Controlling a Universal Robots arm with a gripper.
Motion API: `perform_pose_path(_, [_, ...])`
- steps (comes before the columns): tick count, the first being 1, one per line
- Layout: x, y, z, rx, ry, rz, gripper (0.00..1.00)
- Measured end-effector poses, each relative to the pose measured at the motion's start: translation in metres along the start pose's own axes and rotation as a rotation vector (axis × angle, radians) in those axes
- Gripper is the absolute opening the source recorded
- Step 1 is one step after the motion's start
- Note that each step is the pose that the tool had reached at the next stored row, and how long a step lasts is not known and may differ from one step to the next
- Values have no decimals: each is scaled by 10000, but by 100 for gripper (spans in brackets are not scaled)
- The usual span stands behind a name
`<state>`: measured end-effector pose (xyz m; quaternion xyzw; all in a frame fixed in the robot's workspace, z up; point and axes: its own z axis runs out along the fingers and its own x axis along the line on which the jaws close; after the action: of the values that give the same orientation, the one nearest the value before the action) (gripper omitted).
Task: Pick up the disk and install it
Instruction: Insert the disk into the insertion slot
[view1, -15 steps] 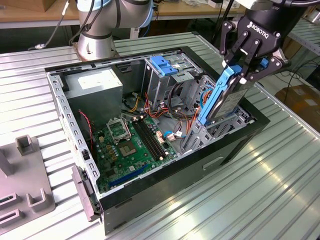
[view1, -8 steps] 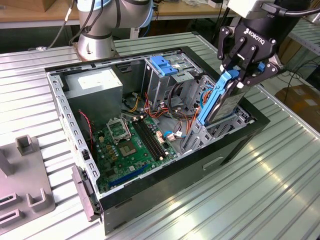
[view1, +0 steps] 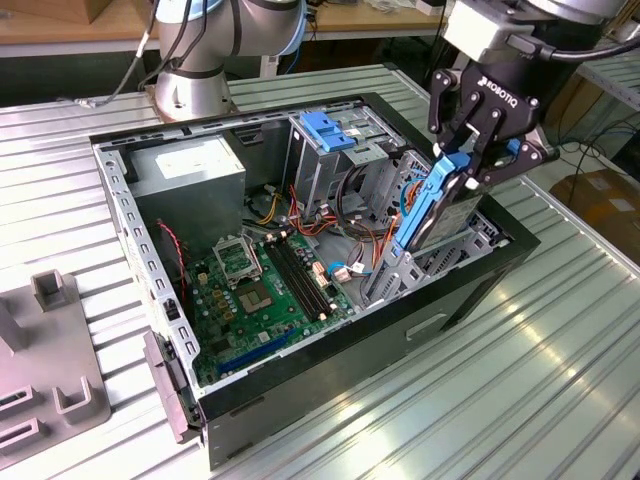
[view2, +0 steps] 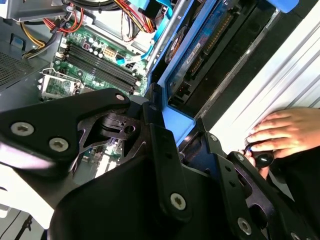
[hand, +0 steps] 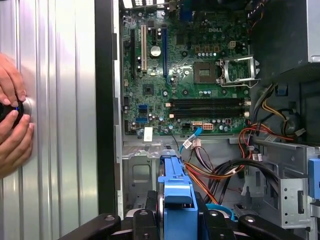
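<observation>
In the exterior view the disk (view1: 440, 215), grey with a blue carrier frame, hangs steeply tilted over the open computer case (view1: 300, 370), at the case's end on the exterior view's right. My black gripper (view1: 478, 160) is shut on its upper edge. The disk's lower end reaches down to the metal drive bay (view1: 400, 270) inside the case; whether it touches is hidden. The second wrist view has the disk (view2: 200, 45) running away from my fingers (view2: 160, 145). The blue frame (hand: 177, 200) is clamped between them in the first wrist view.
A green motherboard (view1: 260, 290) and loose cables (hand: 235, 170) lie in the case. A second drive cage with a blue latch piece (view1: 325, 130) stands at the back. A person's hand (hand: 10, 120) rests on the slatted table beside the case. A grey fixture (view1: 50, 370) sits at the exterior view's left.
</observation>
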<state>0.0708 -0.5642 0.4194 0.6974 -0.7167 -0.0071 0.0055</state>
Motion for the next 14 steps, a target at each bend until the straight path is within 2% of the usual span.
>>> perform_pose_path(14, [1,-5,305,0,1,0,37])
